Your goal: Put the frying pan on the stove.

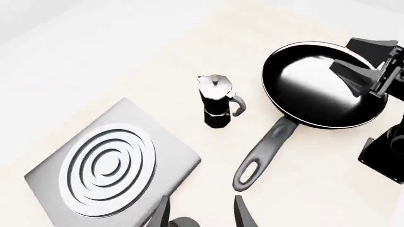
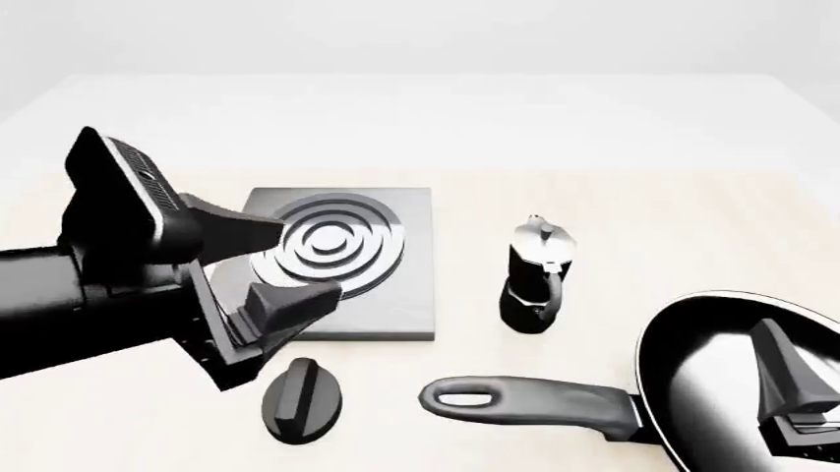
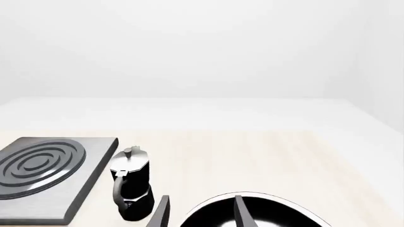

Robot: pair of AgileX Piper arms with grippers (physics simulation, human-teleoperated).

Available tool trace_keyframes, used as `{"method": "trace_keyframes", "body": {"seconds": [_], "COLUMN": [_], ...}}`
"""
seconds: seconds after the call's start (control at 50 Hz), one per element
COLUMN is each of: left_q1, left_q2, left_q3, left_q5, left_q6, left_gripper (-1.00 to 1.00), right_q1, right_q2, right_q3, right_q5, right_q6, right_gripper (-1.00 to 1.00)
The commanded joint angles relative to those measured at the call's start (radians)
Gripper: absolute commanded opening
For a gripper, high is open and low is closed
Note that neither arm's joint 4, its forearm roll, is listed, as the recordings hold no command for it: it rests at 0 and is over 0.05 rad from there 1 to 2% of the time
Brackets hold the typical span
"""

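Glossy black round frying pan point(image 2: 735, 383) lies on the bench, right of the flat grey square stove point(image 2: 344, 258), unmoved; left gripper point(image 2: 270, 265) spread, empty; right gripper point(image 2: 794, 393) spread over the pan's rim, nothing clamped.

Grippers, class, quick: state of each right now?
Left end effector: open, holding nothing.
Right end effector: open, over the glossy black round frying pan, not gripping it.

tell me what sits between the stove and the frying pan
The moka pot stands upright between the stove and the frying pan, touching neither. The front view shows it best.
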Motion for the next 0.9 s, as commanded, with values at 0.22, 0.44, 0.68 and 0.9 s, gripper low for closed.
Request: {"method": "trace_keyframes", "body": {"seconds": [0.22, 0.44, 0.68, 0.9], "left_q1": [-0.177, -0.273, -0.307, -0.333], "left_q2": [0.180, 0.262, 0.360, 0.421], "left_q3": [-0.206, -0.271, -0.355, -0.444], "left_q5": [0.240, 0.310, 0.361, 0.398], "left_q6": [0.018, -0.007, 0.024, 0.049], "left_gripper": [1.00, 1.00, 1.00, 1.00], "right_q1": [0.000, 0.000, -0.001, 0.000], "right_q2": [-0.002, -0.002, -0.002, -0.002], "right_q3": [-0.001, -0.001, -0.001, -0.001], "right_q5": [0.003, 0.003, 0.003, 0.003], "right_q6": [0.000, 0.000, 0.000, 0.000], "right_gripper": [1.00, 1.00, 1.00, 1.00]}}
